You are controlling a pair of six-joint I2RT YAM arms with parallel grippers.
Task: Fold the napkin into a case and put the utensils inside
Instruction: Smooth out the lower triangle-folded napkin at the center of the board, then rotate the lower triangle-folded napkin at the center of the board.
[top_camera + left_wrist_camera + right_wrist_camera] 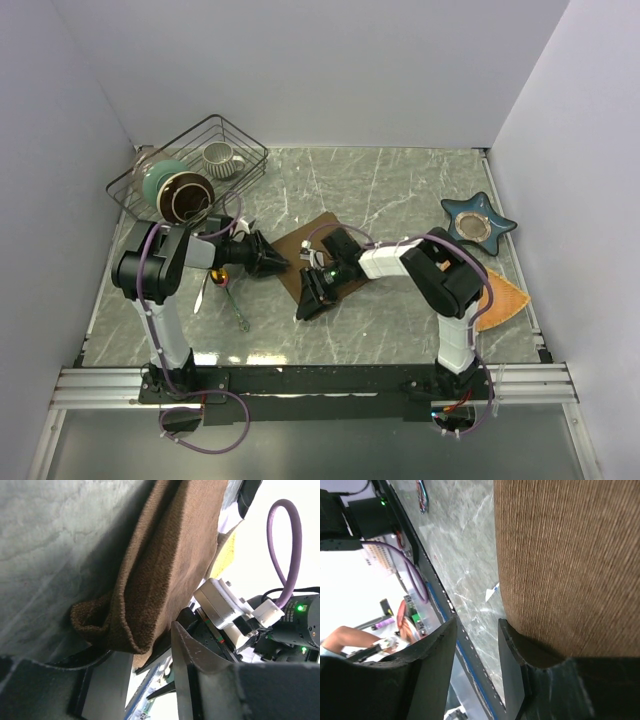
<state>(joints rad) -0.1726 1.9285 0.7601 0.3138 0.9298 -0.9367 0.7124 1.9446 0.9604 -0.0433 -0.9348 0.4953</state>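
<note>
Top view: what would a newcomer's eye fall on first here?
The brown napkin lies mid-table, with the left pincer and right pincer both at its near-left side. A wire basket stands at the far left, and a blue star dish at the right.

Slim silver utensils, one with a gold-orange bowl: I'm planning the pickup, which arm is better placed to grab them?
Probably left. The slim silver utensils lie left of the dark-brown cloth napkin, just below the left gripper in the top view; the right gripper is at the napkin's near edge.
</note>
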